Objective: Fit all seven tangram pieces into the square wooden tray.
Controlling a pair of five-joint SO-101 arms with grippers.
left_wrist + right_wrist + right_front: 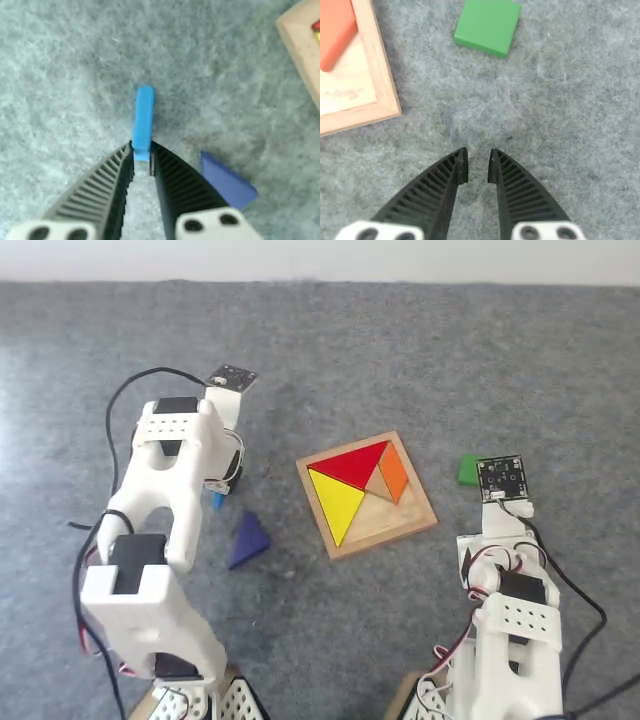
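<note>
The square wooden tray (384, 539) holds three pieces: a red triangle (355, 465), a yellow triangle (335, 502) and an orange piece (394, 473), with bare wood beside them. On the bench, the left gripper (141, 150) is clenched on a light blue piece (143, 120) standing on edge, near a dark blue triangle (227, 180). The right gripper (476, 162) is slightly parted and empty, near the green square (488, 25).

The surface (400, 350) is mottled grey. The tray (385, 518) is pale wood; in it are a red triangle (352, 465), a yellow triangle (336, 502) and an orange piece (394, 472). The other pieces are a green square (488, 25), a light-blue piece (143, 120) and a dark blue triangle (247, 538). The jaws are black and ribbed.
</note>
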